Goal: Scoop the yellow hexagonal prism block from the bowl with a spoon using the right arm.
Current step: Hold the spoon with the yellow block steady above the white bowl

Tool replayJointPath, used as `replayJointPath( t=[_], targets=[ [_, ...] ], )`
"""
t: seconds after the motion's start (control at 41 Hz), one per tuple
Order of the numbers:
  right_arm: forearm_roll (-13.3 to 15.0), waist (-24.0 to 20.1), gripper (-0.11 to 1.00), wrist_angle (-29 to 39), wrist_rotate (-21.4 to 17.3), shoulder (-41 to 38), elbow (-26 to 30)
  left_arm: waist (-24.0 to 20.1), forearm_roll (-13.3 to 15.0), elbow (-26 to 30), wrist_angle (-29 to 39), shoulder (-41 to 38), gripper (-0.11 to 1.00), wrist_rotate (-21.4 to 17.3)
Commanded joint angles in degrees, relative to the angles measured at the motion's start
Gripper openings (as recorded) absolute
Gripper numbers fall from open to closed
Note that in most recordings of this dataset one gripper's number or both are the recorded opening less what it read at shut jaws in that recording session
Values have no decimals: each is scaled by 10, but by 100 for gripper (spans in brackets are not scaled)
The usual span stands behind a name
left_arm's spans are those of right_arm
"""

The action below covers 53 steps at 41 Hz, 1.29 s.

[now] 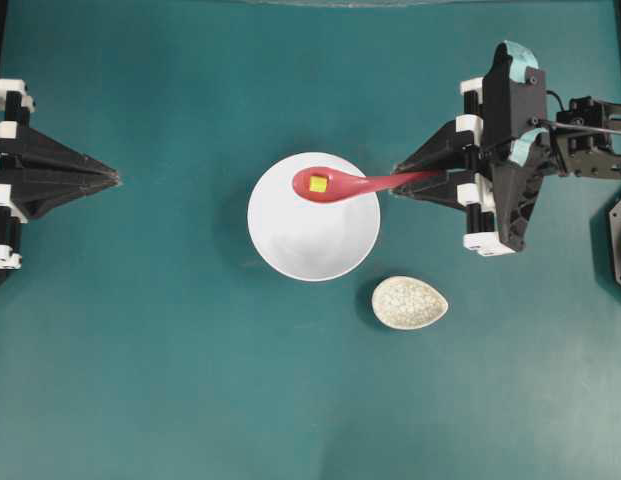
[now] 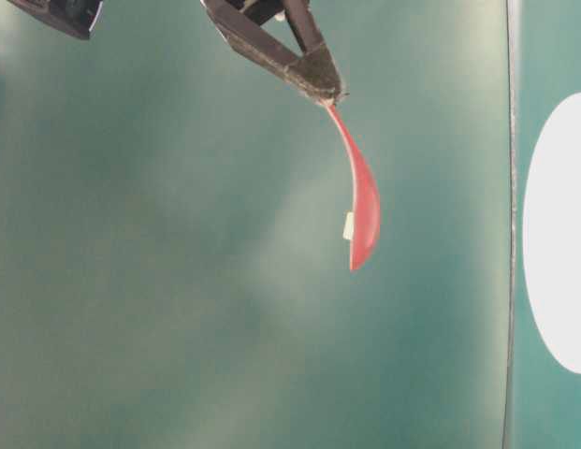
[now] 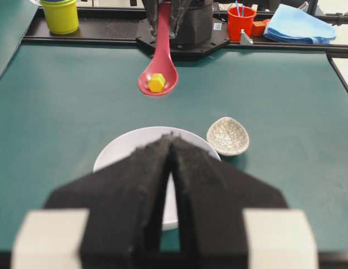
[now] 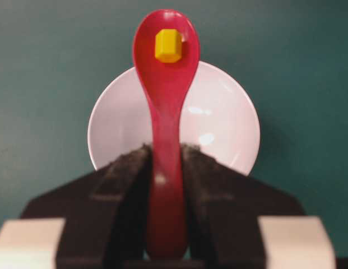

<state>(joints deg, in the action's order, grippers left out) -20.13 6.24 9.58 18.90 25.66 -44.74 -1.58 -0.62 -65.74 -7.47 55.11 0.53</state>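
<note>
**Red spoon held over bowl, yellow block in its scoop**

Red and glossy, the spoon [image 4: 165,140] runs straight away from the right wrist camera. Nearest that camera, the right claw [image 4: 165,162] is clamped on the handle, one black finger pressed against each side. The long axis leads from the claw out to the oval scoop at the far end. In the scoop sits the block [image 4: 168,45], small, yellow and six-sided, well out ahead of the claw tips.

Below the spoon lies the bowl [image 4: 224,123], white and round, on a teal table [image 4: 50,56].

From overhead, the spoon points left, its handle toward the right arm [image 1: 510,150] and its scoop above the upper part of the bowl. The block rests in the middle of the scoop. The left wrist view shows the scoop raised clear above the bowl, hollow side up.

A speckled oval dish [image 1: 409,302] sits on the table just beside the bowl, toward the lower right in the overhead view.

Farthest from the spoon, at the left edge, the left claw [image 1: 115,179] hangs apart from everything, its fingers brought together with nothing between them.
</note>
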Motion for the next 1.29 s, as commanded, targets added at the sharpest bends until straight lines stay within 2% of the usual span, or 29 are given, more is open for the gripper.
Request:
replayJointPath(
  t=[0.0,1.268],
  targets=[
    [1,-1,23,-5,1,10,17,-1,-1,11,-3,-5,4,1],
    [1,-2,23,-13,1,10,15,-1,-1,11,-3,-5,4,1]
  ],
)
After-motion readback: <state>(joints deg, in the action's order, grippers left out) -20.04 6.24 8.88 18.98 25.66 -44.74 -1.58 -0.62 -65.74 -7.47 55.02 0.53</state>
